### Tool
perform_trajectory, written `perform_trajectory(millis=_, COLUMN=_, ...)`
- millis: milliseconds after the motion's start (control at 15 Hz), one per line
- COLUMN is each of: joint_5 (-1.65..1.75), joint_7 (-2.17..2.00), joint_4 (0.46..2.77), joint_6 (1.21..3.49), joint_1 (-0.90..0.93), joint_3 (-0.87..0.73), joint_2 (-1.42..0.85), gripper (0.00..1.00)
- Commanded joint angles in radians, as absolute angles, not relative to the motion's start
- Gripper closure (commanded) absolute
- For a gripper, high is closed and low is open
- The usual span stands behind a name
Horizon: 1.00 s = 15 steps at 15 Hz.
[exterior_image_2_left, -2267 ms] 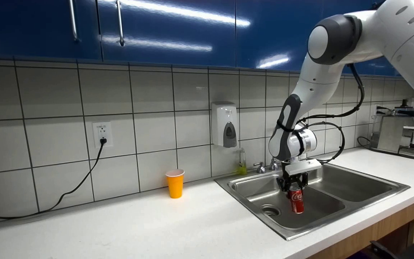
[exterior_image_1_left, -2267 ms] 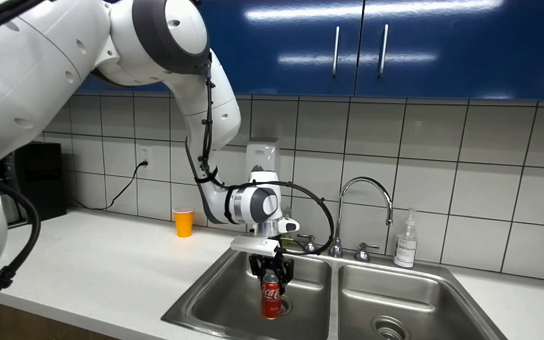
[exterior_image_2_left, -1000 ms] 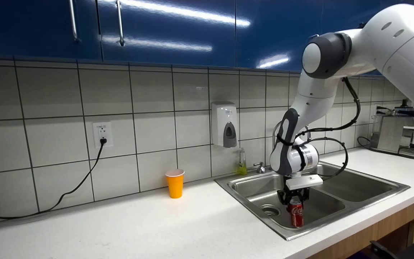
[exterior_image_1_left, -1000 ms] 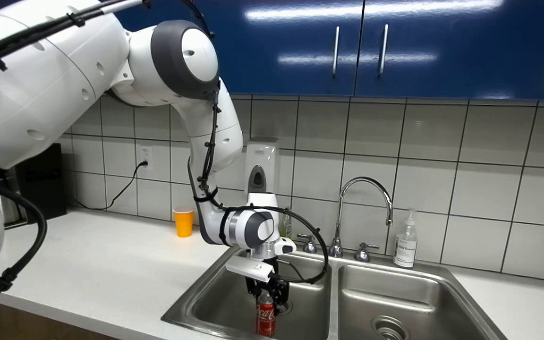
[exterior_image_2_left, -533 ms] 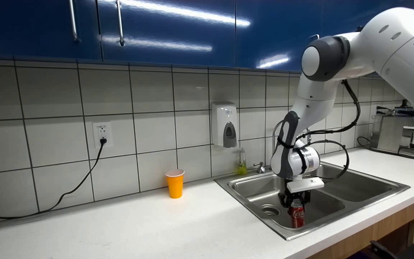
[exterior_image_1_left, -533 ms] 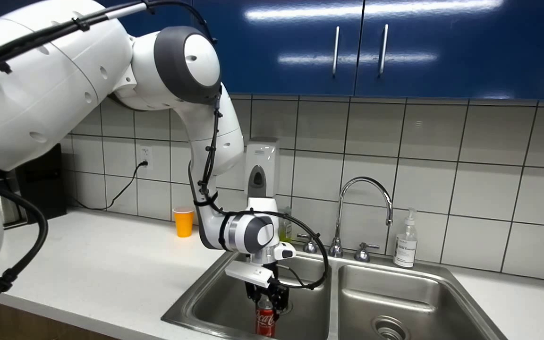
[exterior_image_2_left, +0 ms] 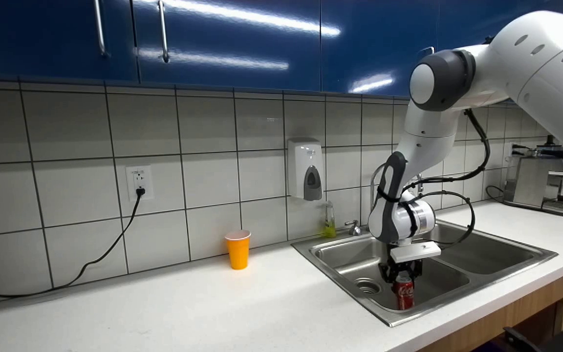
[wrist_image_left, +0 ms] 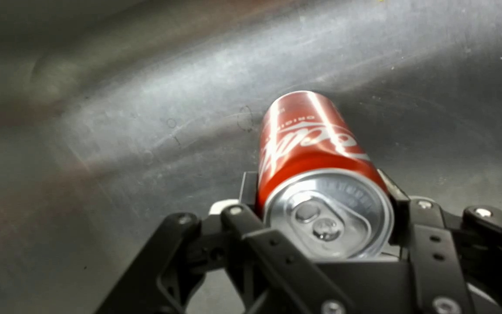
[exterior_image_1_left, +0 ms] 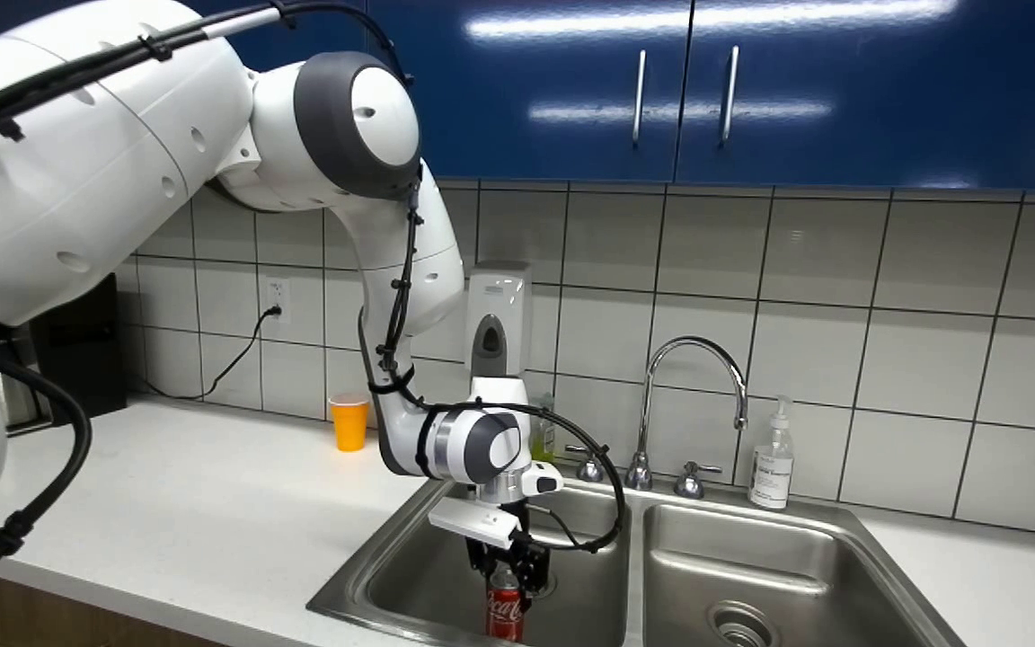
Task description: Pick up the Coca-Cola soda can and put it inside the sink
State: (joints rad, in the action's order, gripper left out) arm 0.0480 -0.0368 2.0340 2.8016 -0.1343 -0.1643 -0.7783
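Note:
The red Coca-Cola can (exterior_image_1_left: 506,615) is inside the sink basin that has the orange cup on its side. It also shows in an exterior view (exterior_image_2_left: 404,296), upright near the basin's front wall. In the wrist view the can (wrist_image_left: 307,139) points its silver top at the camera. My gripper (wrist_image_left: 320,187) has a finger against each side of the can near its top, with no clear gap. The gripper is over the can in both exterior views (exterior_image_1_left: 508,582) (exterior_image_2_left: 403,282). The can's base is at or very near the sink floor; exact contact is hard to tell.
The steel sink (exterior_image_1_left: 635,575) has two basins. A faucet (exterior_image_1_left: 695,341) and soap bottle (exterior_image_1_left: 771,463) stand behind it. An orange cup (exterior_image_2_left: 238,250) is on the counter. A green soap bottle (exterior_image_2_left: 329,222) and wall dispenser (exterior_image_2_left: 305,168) are at the back. Blue cabinets (exterior_image_1_left: 526,90) hang above.
The gripper has moved down with the can between its fingers. During the last half second almost nothing has moved.

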Motion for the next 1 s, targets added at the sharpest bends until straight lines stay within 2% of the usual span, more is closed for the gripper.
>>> perform_trajectory(millis=0, joint_5=0.042, joint_7=-0.01, joint_4=2.038, joint_6=2.809, joint_1=-0.154, joint_3=-0.156, joint_2=-0.77, gripper=0.11)
perform_trajectory(millis=133, joint_5=0.043, joint_7=-0.011, joint_4=2.041, joint_6=2.811, joint_1=-0.152, joint_3=-0.16, joint_2=-0.766, gripper=0.01)
perform_trajectory(millis=933, joint_5=0.053, joint_7=0.003, joint_4=2.047, joint_6=2.788, joint_1=-0.148, joint_3=-0.176, joint_2=-0.704, gripper=0.0)
